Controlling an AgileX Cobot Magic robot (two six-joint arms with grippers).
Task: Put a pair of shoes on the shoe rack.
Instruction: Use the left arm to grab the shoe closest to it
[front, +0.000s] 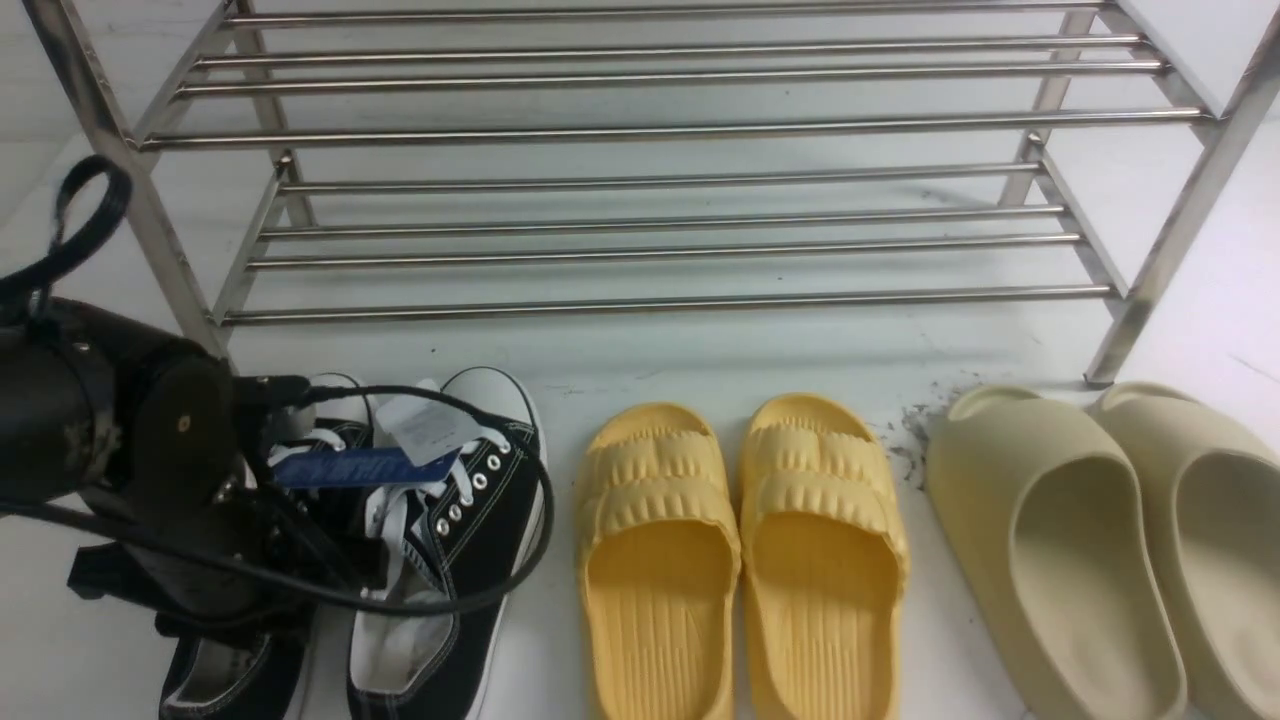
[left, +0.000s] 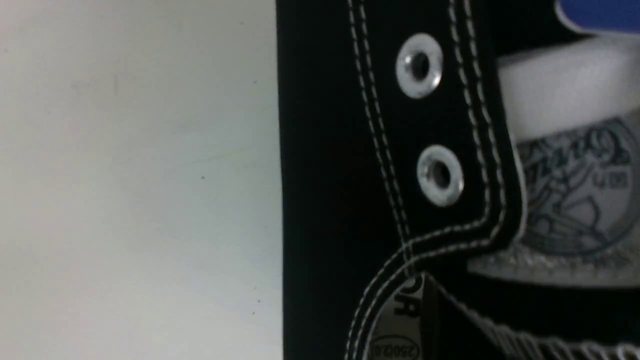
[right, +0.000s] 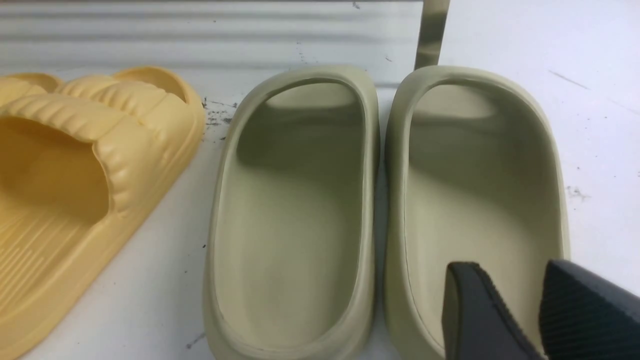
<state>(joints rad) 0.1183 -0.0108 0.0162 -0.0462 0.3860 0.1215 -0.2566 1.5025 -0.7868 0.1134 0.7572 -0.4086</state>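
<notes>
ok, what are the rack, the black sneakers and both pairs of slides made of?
Shoe rack: metal, likely stainless steel; the tubes have a mirror-like shine.
Sneakers: black woven canvas with white stitching, shiny metal eyelets, and glossy white toe caps, probably rubber.
Yellow slides: one-piece moulded foam or soft plastic, matte and ridged.
Beige slides: seemingly the same moulded foam, smooth and matte, with no seams.

Yellow slides (front: 742, 540) side by side; beige slides (front: 1100, 530) — adjacent.
</notes>
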